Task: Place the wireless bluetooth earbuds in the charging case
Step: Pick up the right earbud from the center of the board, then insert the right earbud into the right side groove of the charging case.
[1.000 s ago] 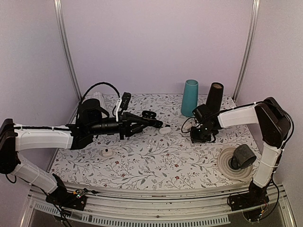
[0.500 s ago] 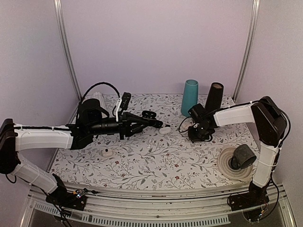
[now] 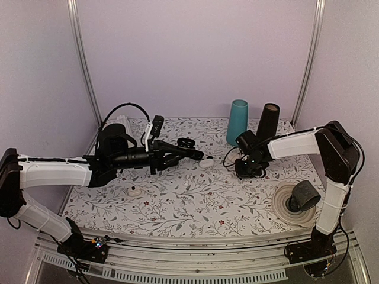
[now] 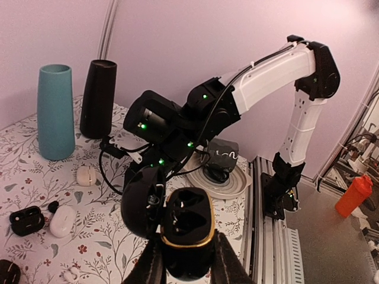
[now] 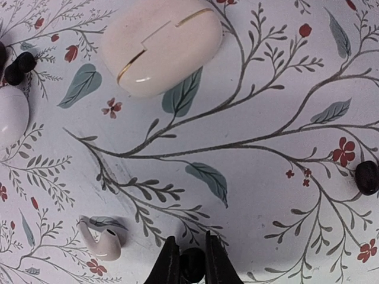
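Black earbud (image 5: 192, 264) in R jaws (white earbud (image 5: 102, 242) beside).

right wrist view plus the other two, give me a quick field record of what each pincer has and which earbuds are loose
left pincer: shut on open black charging case
right pincer: shut on a black earbud, low over the table
loose white earbud: on the table, just left of the right pincer
loose black earbud: at the right edge of the right wrist view
white case: closed, lying flat
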You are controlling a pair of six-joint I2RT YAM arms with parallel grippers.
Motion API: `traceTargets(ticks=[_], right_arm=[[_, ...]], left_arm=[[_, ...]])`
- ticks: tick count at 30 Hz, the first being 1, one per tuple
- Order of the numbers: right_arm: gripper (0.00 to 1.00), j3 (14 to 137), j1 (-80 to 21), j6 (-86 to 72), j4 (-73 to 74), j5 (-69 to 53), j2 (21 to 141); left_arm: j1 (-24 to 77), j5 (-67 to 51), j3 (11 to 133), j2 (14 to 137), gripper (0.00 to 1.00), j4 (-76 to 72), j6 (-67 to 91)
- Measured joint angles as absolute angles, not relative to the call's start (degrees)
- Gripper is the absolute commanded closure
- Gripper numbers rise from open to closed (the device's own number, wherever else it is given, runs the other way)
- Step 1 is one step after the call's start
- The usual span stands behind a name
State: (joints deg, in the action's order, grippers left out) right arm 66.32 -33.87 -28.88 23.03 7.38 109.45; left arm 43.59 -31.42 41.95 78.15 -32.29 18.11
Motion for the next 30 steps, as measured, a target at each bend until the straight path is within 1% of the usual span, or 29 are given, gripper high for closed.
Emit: traceTargets(ticks=[8, 16, 26, 30], right_arm=[[0.92, 62.4, -34.1, -29.4, 21.6, 6.6, 103.7], [0.93, 59.4, -34.9, -30.1, 17.0, 6.6, 93.4], [0.92, 59.2, -42.8, -31.1, 9.7, 9.0, 79.8], [0.92, 59.2, -46.6, -31.2, 6.0, 10.9, 76.7]], left_arm=[[43.6, -29.0, 41.9, 80.4, 1.0, -32.9, 19.8], [43.6, -27.1, 40.5, 85.1, 1.0, -40.2, 24.1], [45.3, -26.2, 40.9, 92.6, 1.0, -49.1, 27.5], [46.8, -26.2, 42.5, 95.6, 1.0, -51.3, 28.4]])
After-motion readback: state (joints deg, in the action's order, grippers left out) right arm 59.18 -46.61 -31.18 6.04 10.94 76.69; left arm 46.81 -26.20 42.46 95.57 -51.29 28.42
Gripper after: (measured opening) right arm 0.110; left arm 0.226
